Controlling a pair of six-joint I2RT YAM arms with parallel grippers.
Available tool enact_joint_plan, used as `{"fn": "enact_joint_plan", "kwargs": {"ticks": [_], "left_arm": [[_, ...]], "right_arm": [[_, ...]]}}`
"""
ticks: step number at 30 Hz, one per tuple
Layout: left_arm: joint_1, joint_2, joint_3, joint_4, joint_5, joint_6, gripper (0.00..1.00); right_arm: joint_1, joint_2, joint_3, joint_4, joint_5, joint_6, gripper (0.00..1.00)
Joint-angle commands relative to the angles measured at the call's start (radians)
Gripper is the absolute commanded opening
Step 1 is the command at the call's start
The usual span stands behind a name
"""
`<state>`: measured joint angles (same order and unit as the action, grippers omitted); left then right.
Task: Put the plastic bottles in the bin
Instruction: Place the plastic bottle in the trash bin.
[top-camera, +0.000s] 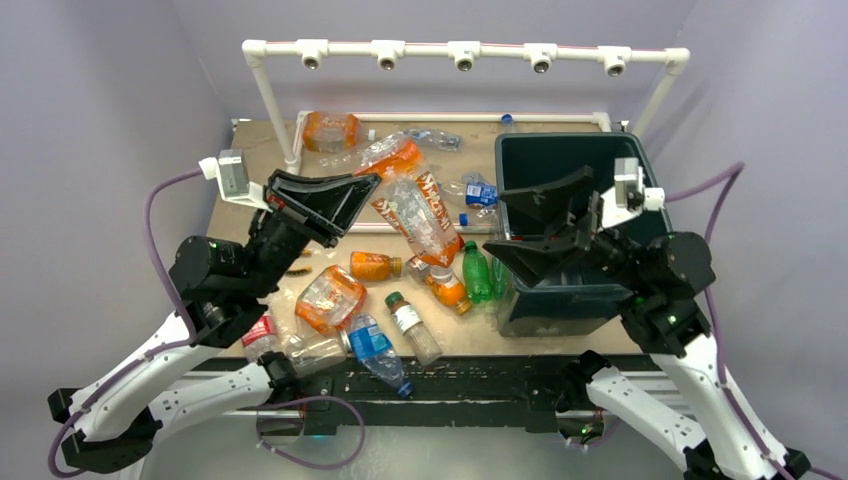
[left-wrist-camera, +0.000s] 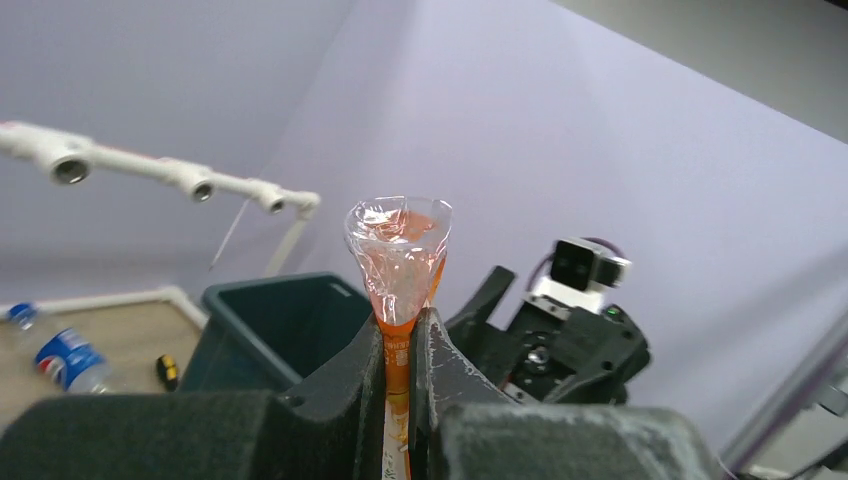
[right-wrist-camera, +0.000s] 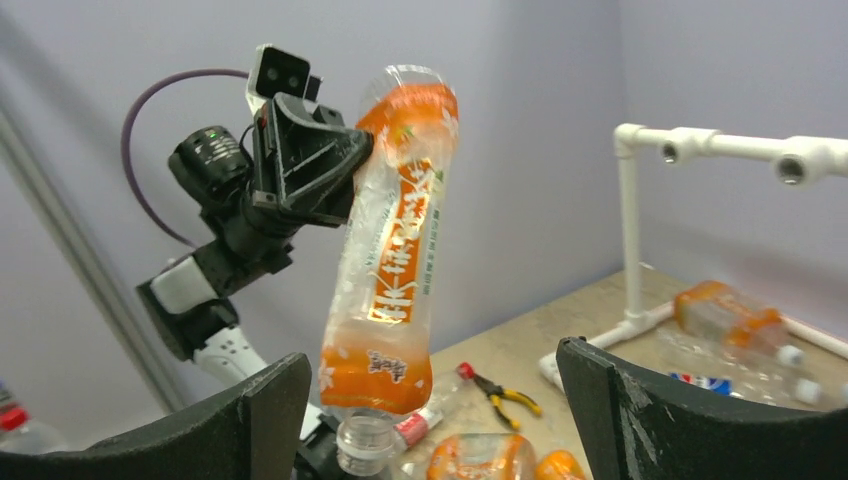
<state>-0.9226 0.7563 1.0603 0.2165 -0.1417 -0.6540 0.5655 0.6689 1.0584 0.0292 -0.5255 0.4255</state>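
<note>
The left arm (top-camera: 150, 372) and the right arm (top-camera: 705, 385) are built alike: white lower links, rounded and tapering, are joined to bulky black upper housings. Small dark dots, screws or holes, are scattered along the white links. A green light (top-camera: 212, 243) is lit on a black joint housing of each arm. Purple cables (top-camera: 153, 235) are run in loose loops from the wrists toward the bases. A grey-and-white camera block (top-camera: 232, 175) is fixed at each wrist. The fingers (right-wrist-camera: 250, 425) are shaped as broad black wedges, matte, with pale scuffs marked along their edges.
</note>
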Motion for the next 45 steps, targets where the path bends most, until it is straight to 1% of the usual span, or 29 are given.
{"fn": "enact_joint_plan", "kwargs": {"ticks": [1,4,7,13,23,30,32,35,41,42,43,44,45], "left_arm": [[0.005,0.06,0.079,0.145,0.183,0.026,0.0],[0.005,0.101,0.117,0.148,0.22,0.024,0.0],[0.005,0.128,0.138,0.164,0.255,0.015,0.0],[0.005,0.155,0.161,0.177,0.267,0.008,0.0],[0.005,0.179,0.169,0.199,0.293,-0.006,0.0],[0.005,0.211,0.187,0.202,0.31,-0.007,0.0],[0.005,0.221,0.187,0.201,0.308,-0.008,0.0],[0.005,0.23,0.184,0.195,0.308,-0.007,0.0],[0.005,0.222,0.18,0.169,0.279,-0.002,0.0],[0.005,0.219,0.178,0.16,0.273,0.004,0.04],[0.005,0.215,0.178,0.152,0.269,0.009,0.16],[0.005,0.208,0.176,0.143,0.267,0.018,0.39],[0.005,0.2,0.173,0.135,0.262,0.021,0.53]], "right_arm": [[0.002,0.085,0.043,0.173,-0.147,0.112,0.98],[0.002,0.115,0.054,0.225,-0.183,0.144,0.99],[0.002,0.156,0.072,0.243,-0.201,0.171,0.99],[0.002,0.202,0.088,0.315,-0.258,0.241,0.99],[0.011,0.278,0.125,0.315,-0.274,0.287,0.99],[0.061,0.337,0.166,0.252,-0.262,0.265,0.95],[0.081,0.351,0.175,0.234,-0.263,0.256,0.92],[0.103,0.357,0.17,0.232,-0.252,0.249,0.82],[0.107,0.323,0.156,0.217,-0.213,0.215,0.54],[0.108,0.315,0.157,0.207,-0.202,0.204,0.51],[0.108,0.307,0.155,0.201,-0.193,0.195,0.48],[0.108,0.296,0.155,0.198,-0.182,0.182,0.46],[0.108,0.285,0.156,0.191,-0.17,0.171,0.45]]}}
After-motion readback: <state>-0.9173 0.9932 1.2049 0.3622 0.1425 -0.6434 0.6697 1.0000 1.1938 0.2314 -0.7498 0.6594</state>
